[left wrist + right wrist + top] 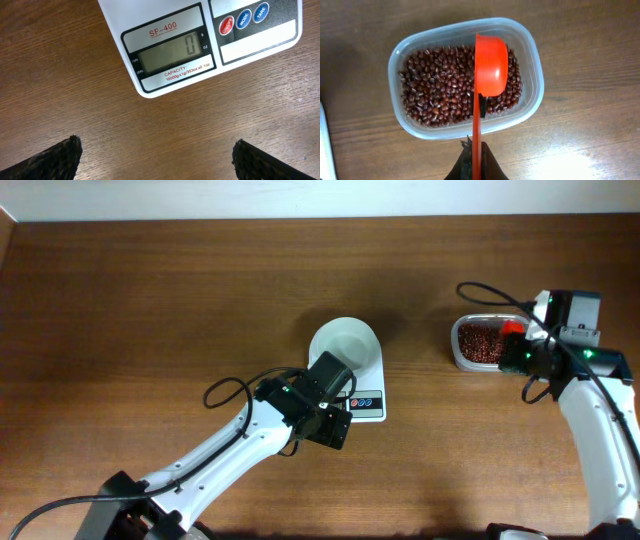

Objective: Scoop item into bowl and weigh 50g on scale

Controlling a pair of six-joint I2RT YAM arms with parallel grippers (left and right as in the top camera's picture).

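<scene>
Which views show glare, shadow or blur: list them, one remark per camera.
Overhead: even light, a soft shadow on the table right of the bowl. Left wrist: the scale display is sharp, the pincer fingertips dark and blurred at the bottom corners. Right wrist: a bright glare patch on the table below the tub, beans and scoop crisp.

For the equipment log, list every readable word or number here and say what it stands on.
"SF-400": scale, above its display.
"0": on the display.
"g", "oz": right of the digits.
"CAPACITY: 10000g x 1g/353oz x 0.1oz": under the display.
"ON/OFF": red button.
"MODE": first blue button.
"TARE": second blue button.
Tiny marks left of the display: "TARE" and "ZERO".
Tub, scoop: no text.
</scene>
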